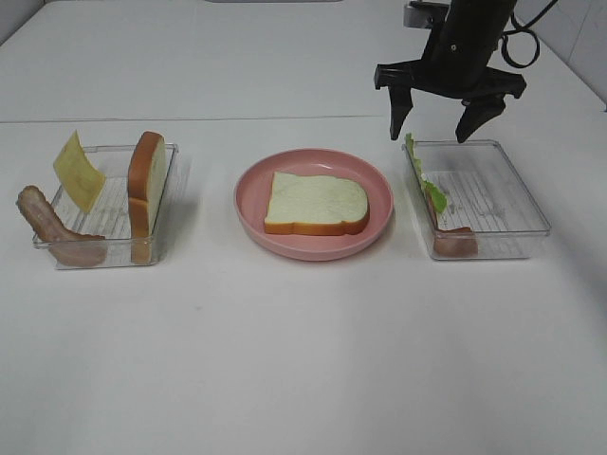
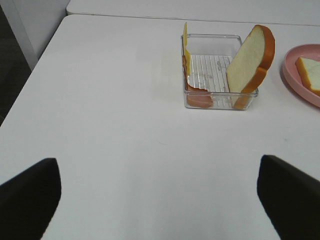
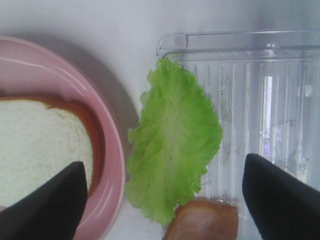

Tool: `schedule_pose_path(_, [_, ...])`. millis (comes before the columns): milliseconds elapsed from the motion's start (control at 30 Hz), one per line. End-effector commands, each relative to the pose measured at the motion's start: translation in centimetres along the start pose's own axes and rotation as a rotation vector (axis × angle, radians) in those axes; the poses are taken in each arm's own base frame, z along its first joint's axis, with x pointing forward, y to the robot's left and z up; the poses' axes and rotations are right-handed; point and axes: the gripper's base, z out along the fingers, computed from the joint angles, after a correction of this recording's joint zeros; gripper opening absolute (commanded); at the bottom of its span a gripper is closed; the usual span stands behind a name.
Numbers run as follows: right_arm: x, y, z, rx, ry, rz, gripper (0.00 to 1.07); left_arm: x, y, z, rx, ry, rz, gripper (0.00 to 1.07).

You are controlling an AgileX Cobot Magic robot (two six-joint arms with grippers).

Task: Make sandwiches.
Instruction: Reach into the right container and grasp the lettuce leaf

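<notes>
Right end effector: held spread wide above lettuce at right tray's left wall, nothing grasped. Left end effector: held fully spread over surface, nothing grasped.

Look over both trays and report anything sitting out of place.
Two things. The lettuce leaf is draped over the right tray wall on the side facing the pink plate, partly outside it. In the left tray, a bacon strip pokes out over the outer wall. Nothing looks spilled or damaged.
</notes>
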Motion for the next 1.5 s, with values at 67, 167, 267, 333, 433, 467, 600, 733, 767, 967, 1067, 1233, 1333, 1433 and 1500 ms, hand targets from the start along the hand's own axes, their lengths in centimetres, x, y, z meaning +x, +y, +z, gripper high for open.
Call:
schedule_pose_path(67, [-0.4,0.1,1.0,-0.038,-0.015,0.018,0.8,0.1,0.0,-0.1,0.003,-0.025,-0.003,1.02])
schedule_pose_path(167, [-0.4,0.2,1.8,-0.036,0.001,0.016,0.8,0.1,0.0,-0.1,0.003,-0.025,-0.003,1.02])
schedule_pose_path(267, [-0.3,0.1,2.7,-0.033,0.026,0.017,0.79,0.1,0.0,-0.1,0.003,-0.025,-0.003,1.02])
schedule_pose_path(333, [-0.3,0.1,3.2,-0.031,0.037,0.018,0.78,0.1,0.0,-0.1,0.003,-0.025,-0.003,1.02])
schedule_pose_path(433, [-0.2,0.1,3.6,-0.033,0.046,0.02,0.77,0.1,0.0,-0.1,0.003,-0.025,-0.003,1.02])
schedule_pose_path(467, [-0.2,0.1,3.6,-0.033,0.046,0.02,0.77,0.1,0.0,-0.1,0.003,-0.025,-0.003,1.02])
schedule_pose_path(600, [-0.2,0.1,3.8,-0.031,0.048,0.019,0.73,0.1,0.0,-0.1,0.003,-0.025,-0.003,1.02])
schedule_pose_path(733, [-0.2,0.1,3.8,-0.024,0.047,0.022,0.64,0.1,0.0,-0.1,0.003,-0.025,-0.003,1.02])
schedule_pose_path(767, [-0.2,0.1,3.8,-0.024,0.047,0.022,0.64,0.1,0.0,-0.1,0.003,-0.025,-0.003,1.02])
schedule_pose_path(967, [-0.2,0.0,3.8,-0.019,0.051,0.023,0.3,0.1,0.0,-0.1,0.003,-0.025,-0.003,1.02])
schedule_pose_path(1067, [-0.2,0.0,3.8,-0.02,0.048,0.021,0.11,0.1,0.0,-0.1,0.003,-0.025,-0.003,1.02])
schedule_pose_path(1233, [-0.2,0.0,3.6,-0.021,0.046,0.003,0.0,0.1,0.0,-0.1,0.003,-0.025,-0.003,1.02])
schedule_pose_path(1333, [-0.3,0.1,2.7,-0.025,0.029,0.003,0.0,0.1,0.0,-0.1,0.003,-0.025,-0.003,1.02])
schedule_pose_path(1433, [-0.3,0.1,0.8,-0.032,-0.001,0.002,0.0,0.1,0.0,-0.1,0.003,-0.025,-0.003,1.02])
schedule_pose_path(1500, [-0.1,0.1,-0.7,-0.035,-0.012,0.001,0.0,0.1,0.0,-0.1,0.003,-0.025,-0.003,1.02])
